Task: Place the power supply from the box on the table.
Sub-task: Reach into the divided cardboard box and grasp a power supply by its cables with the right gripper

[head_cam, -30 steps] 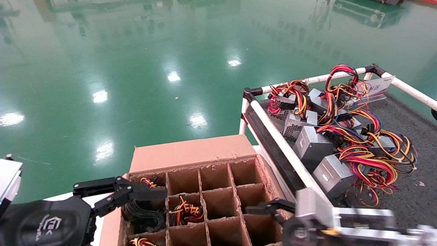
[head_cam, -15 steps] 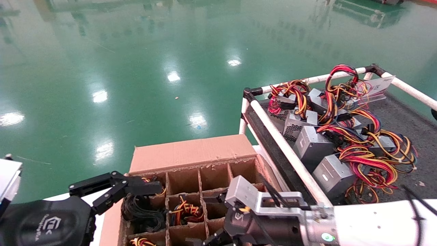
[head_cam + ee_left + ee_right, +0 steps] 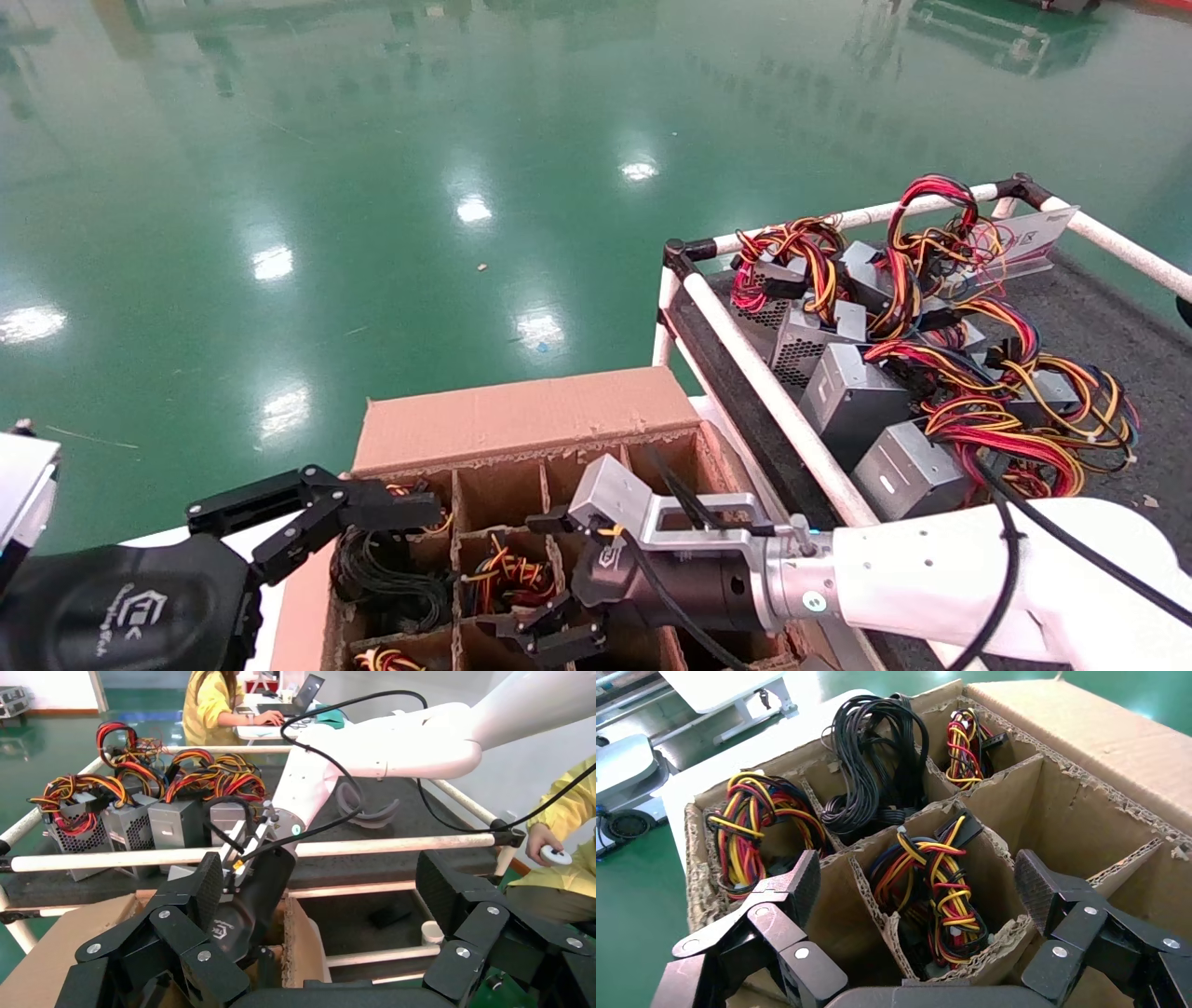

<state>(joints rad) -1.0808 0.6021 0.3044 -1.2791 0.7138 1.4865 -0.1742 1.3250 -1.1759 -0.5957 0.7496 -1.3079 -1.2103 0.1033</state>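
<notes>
The box is a brown carton with ragged grid dividers, low in the head view. In a middle cell sits a power supply; mostly its red, yellow and black wire bundle shows, with a bit of grey metal underneath. My right gripper hovers open just above this cell, one finger on each side of it and nothing held; the head view shows the right gripper too. My left gripper is open and empty at the box's far-left corner. The table lies to the right.
Several power supplies with tangled wires lie on the table behind its white rail. A black cable coil fills a left cell, and two more cells hold wire bundles. Two people in yellow are beyond the table.
My right arm has swung left from the table's edge over the box, bringing its open gripper above the middle cell. The left gripper has barely moved.
</notes>
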